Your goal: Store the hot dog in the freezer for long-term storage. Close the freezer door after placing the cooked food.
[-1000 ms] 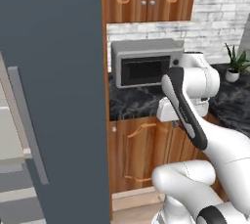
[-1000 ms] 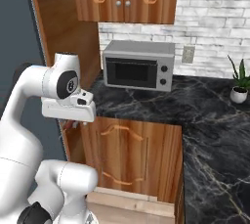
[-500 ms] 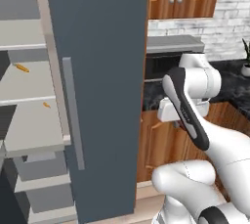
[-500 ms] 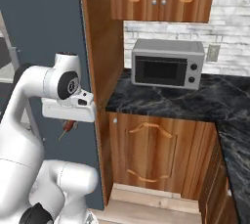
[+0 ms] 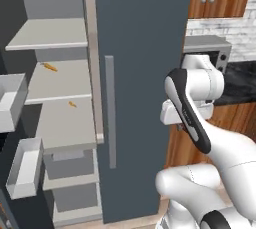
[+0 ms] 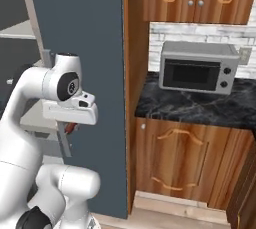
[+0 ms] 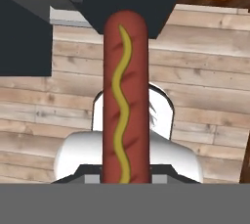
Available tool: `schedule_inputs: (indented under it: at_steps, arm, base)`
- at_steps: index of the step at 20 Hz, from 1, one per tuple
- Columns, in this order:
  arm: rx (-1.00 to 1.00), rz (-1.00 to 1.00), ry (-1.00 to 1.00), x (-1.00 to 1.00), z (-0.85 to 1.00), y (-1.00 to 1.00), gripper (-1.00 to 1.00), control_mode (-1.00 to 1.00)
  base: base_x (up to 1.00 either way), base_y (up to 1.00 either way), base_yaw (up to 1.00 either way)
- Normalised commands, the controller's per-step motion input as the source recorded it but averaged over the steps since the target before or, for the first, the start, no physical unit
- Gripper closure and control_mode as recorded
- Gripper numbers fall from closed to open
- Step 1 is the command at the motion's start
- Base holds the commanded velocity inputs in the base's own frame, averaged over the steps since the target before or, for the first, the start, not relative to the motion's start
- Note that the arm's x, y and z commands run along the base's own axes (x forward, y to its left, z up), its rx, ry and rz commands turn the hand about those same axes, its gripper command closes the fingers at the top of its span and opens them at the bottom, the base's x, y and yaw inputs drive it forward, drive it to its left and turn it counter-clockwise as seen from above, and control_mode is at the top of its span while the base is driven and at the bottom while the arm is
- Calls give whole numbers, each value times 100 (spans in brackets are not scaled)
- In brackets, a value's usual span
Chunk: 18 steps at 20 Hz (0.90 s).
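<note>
The hot dog (image 7: pixel 124 96), a long reddish-brown sausage with a yellow mustard line, hangs gripped by the hand (image 6: pixel 71 127); it seems light, soft, perhaps slippery; hold mid-length

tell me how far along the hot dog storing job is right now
Done: the hot dog is picked up, and the freezer stands open. In hand: the pincer is shut on the hot dog, carried low beside the closed twin door. Left: set it on a shelf, then close the freezer door.
</note>
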Motion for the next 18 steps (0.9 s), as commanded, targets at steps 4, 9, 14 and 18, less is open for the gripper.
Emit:
schedule_inputs:
  at_steps: [4, 9, 14, 18]
  arm:
    - [0, 0, 0, 0, 0, 0, 100, 100]
    - [0, 0, 0, 0, 0, 0, 100, 100]
    - [0, 0, 0, 0, 0, 0, 100, 100]
    - [0, 0, 0, 0, 0, 0, 100, 100]
  base:
    - [0, 26, 28]
    - [0, 39, 38]
    - [-1, 52, 34]
    - [25, 39, 29]
